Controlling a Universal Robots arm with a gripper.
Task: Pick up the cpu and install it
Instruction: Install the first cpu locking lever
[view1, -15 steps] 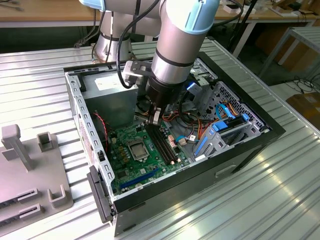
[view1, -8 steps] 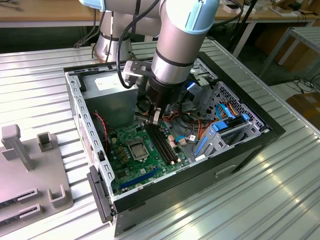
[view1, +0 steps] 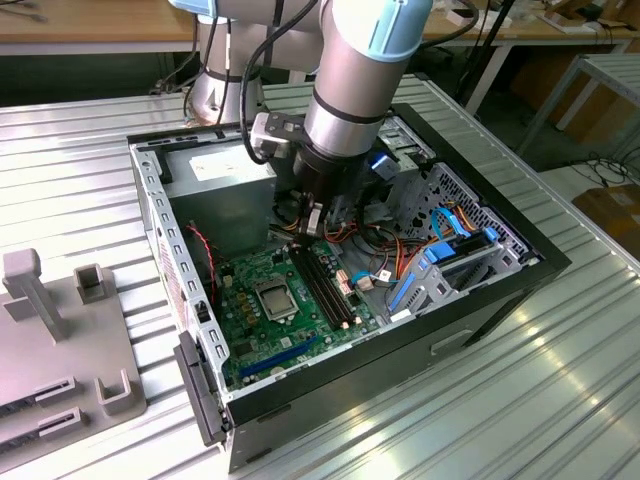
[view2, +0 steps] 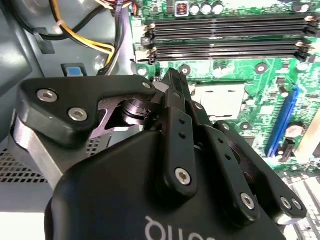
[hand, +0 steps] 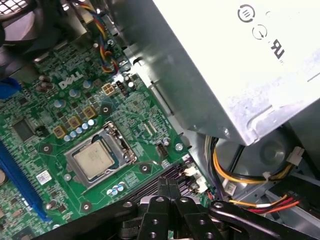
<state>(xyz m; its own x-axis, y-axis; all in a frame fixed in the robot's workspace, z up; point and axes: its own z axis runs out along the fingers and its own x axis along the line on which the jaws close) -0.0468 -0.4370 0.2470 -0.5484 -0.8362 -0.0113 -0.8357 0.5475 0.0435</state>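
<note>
pincer (hand: 169, 192): fingers pressed together, holding nothing, low over the memory slots (view1: 322, 285) inside the open computer case (view1: 480, 290) | cpu (hand: 96, 159): seated flat in its socket (hand: 102, 155) on the green board (hand: 60, 125), just beside the slots | case rests on the ribbed desk (view1: 560, 400)

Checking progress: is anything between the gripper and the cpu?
Nothing visible. The small silvery square cpu sits uncovered in its socket on the green motherboard; the black gripper, fingers together, hangs beside it over the memory slots.

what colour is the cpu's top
Silvery grey, on the cpu in its socket; clearest in the first wrist view.
</note>
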